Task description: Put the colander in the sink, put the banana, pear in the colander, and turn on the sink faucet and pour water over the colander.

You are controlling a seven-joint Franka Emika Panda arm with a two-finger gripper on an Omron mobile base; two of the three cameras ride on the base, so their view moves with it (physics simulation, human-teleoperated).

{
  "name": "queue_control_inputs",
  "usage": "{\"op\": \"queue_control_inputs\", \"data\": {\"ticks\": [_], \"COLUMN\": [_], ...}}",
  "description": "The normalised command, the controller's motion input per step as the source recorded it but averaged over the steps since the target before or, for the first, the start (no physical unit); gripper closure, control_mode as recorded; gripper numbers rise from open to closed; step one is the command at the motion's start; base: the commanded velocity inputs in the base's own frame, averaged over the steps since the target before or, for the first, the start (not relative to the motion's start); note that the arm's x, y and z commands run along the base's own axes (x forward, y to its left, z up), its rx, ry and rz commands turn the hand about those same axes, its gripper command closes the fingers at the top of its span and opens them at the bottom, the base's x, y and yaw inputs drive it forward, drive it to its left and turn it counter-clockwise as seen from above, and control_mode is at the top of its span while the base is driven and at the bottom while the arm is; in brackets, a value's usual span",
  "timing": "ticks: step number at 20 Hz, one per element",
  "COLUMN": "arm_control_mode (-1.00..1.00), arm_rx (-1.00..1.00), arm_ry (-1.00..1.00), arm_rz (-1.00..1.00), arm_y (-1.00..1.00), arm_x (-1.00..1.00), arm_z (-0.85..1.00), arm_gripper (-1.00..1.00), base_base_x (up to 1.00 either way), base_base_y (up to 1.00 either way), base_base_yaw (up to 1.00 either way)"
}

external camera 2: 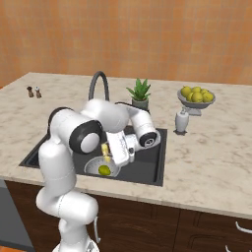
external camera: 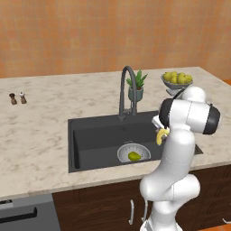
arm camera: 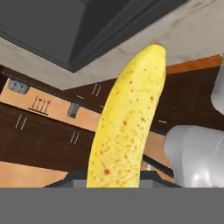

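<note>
Yellow banana (arm camera: 124, 118) stood clamped in the narrowed jaws (above the sink's (external camera: 97, 135) right edge), colander (external camera: 124, 152) just left.

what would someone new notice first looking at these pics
The yellow, brown-speckled banana stands out first, held in the claw above the dark sink. Next is the silver colander on the sink floor with the green pear already in it. Behind the basin rises the tall dark faucet.
</note>
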Motion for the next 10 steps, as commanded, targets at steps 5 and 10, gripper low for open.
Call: {"op": "queue_control_inputs", "data": {"ticks": [5, 10], "arm_control_mode": [-1.00, -1.00], "arm_rx": [-0.30, -0.05], "arm_ry": [0.07, 0.02], "arm_rz": [-0.08, -0.07], "arm_y": [0.51, 0.05], "arm_x": [0.04, 0.04], "arm_z": [-0.03, -0.31], "arm_gripper": [1.00, 1.00], "base_base_x": [0.00, 0.00], "base_base_y": [0.00, 0.00], "base_base_yaw": [0.00, 0.00]}}
